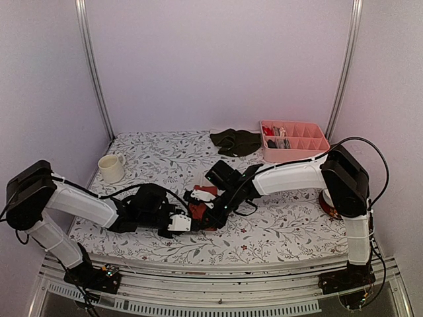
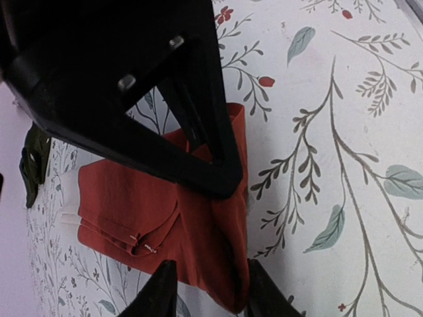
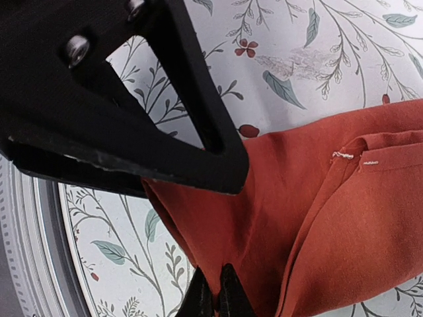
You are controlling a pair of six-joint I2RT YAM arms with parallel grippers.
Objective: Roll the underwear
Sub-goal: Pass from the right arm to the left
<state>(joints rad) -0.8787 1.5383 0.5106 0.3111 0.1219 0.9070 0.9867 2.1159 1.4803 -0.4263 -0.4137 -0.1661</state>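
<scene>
Looking at the near middle of the table (image 1: 297, 224), you have the rust-red underwear (image 1: 197, 210) lying partly folded on the floral cover, with both arms crowded over it. The right gripper (image 3: 215, 300) is pinched down on a thin raised fold at the garment's edge, its tips all but touching with cloth between them. The left gripper (image 2: 211, 297) stands part open astride the same edge: one finger (image 2: 264, 294) lies against the cloth and the other is just clear of it, so nothing is gripped there yet. Your main risk, as I judge it, is that uneven bite. If the left jaws close on only the top layer, or slide off the edge, the roll will start skewed or the fold will spring open. The right pinch looks shallow, so any pull from the left arm could drag the cloth out of it. Pulling the two sides apart would flatten the fold instead of turning it. The wrists are very close together, so a careless twist could knock them into each other. The dark olive underwear (image 1: 236, 141), the pink tray (image 1: 310, 153) and the mug (image 1: 111, 168) sit well apart, out of harm's way.
</scene>
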